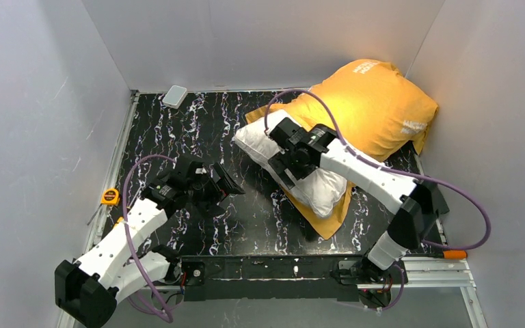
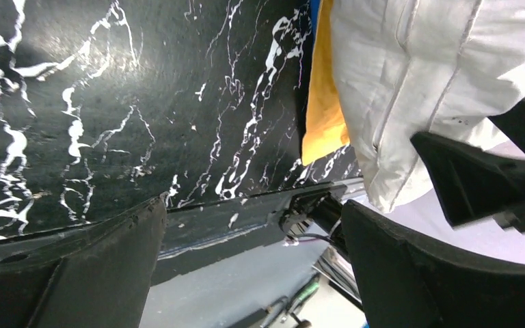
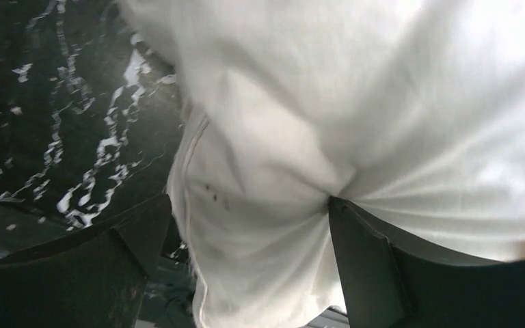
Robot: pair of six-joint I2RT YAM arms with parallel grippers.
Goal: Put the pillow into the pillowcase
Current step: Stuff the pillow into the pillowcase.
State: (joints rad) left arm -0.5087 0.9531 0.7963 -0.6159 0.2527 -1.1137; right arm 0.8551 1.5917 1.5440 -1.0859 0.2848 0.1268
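The pillow (image 1: 254,141) lies at the right of the table, most of it inside the pillowcase (image 1: 376,102), which shows its orange side. The pillow's white end sticks out toward the table's middle. My right gripper (image 1: 278,154) is down on that end, open. In the right wrist view the pillow (image 3: 348,102) bulges between the wide jaws of the right gripper (image 3: 246,205), with one fingertip (image 3: 338,208) pressed into the cloth. My left gripper (image 1: 227,188) is open over bare table, left of the pillow. Its wrist view shows the left gripper (image 2: 253,212) holding nothing, with pillow (image 2: 437,68) and pillowcase (image 2: 325,102) beyond.
The black marbled table (image 1: 178,137) is walled in grey on three sides. A small white box (image 1: 175,96) lies at the back left corner. A yellow tape measure (image 1: 110,197) sits by the left edge. An orange-tipped tool (image 1: 454,254) lies near the right arm's base.
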